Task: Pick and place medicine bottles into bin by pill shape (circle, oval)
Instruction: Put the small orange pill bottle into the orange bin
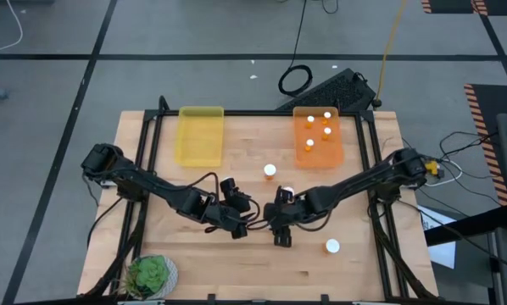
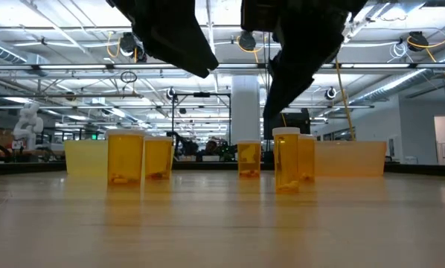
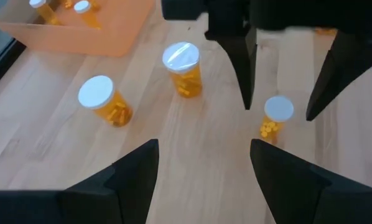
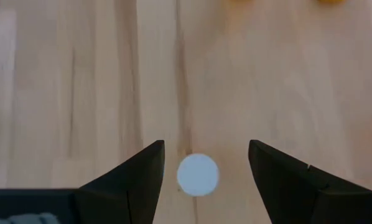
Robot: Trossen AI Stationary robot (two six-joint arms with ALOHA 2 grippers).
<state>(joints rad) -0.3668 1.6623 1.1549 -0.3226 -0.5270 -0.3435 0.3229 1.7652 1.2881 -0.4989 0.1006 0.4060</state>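
A small orange medicine bottle with a white cap stands upright on the wooden table. My right gripper hangs open above it, pointing down, one finger on each side of the cap and apart from it. The left wrist view shows the same bottle between those two fingers. My left gripper is open just to the left of the right gripper, with nothing between its fingers. Two more bottles stand farther back. An orange bin holds several bottles, and a yellow bin stands to its left.
Another bottle stands near the front right. A green plant in a pot sits at the near left corner. Both bins stand along the table's far edge. The low view shows several bottles upright in a row.
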